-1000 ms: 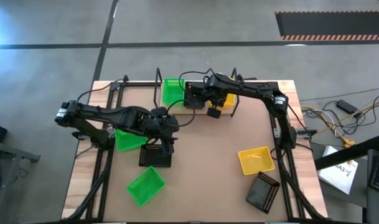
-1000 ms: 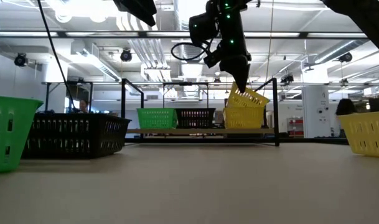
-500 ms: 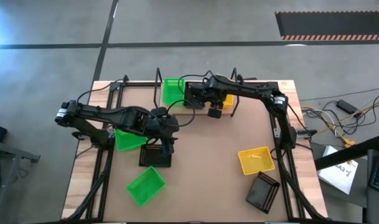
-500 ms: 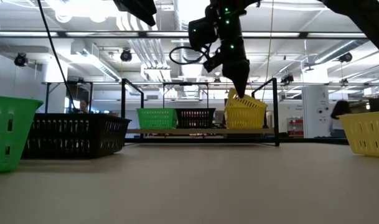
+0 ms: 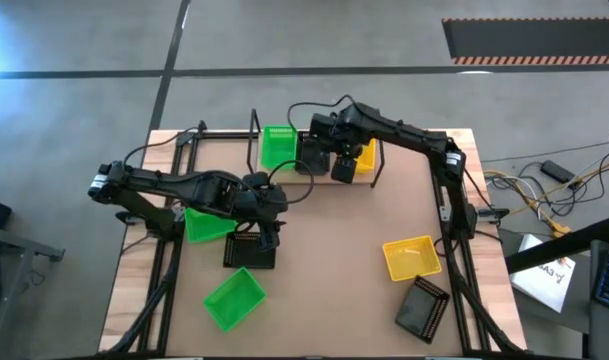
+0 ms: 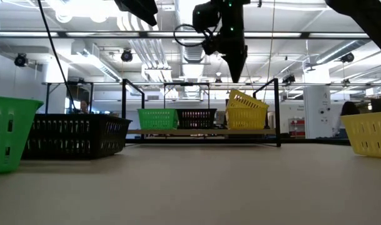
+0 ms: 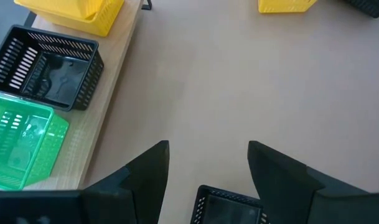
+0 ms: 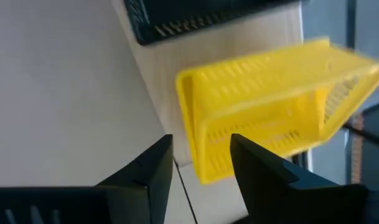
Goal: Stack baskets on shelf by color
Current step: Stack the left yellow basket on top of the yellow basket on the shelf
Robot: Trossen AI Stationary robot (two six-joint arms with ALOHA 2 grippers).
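Note:
The shelf (image 5: 342, 172) stands at the table's far edge. On its board a green basket (image 5: 277, 147), a black basket (image 6: 196, 117) and two yellow baskets stand in a row. The upper yellow basket (image 6: 246, 100) sits tilted, one end down inside the lower yellow one (image 6: 245, 119). My right gripper (image 6: 235, 70) hangs open above them, pointing down, clear of both; in its wrist view the yellow basket (image 8: 270, 106) lies beyond the gripper (image 8: 201, 143). My left gripper (image 7: 208, 155) stands open above a black basket (image 5: 249, 250) on the table's left half, and the basket's rim (image 7: 229, 208) shows between its fingers.
Loose baskets stand on the table: a green one (image 5: 206, 222) beside my left arm, another green one (image 5: 234, 298) at the near left, a yellow one (image 5: 412, 257) and a black one (image 5: 424, 308) at the near right. The table's middle is bare.
My right gripper has opened and let go of the upper yellow basket, then risen straight up off it. The basket has dropped with one end into the lower yellow basket and stays tilted there.

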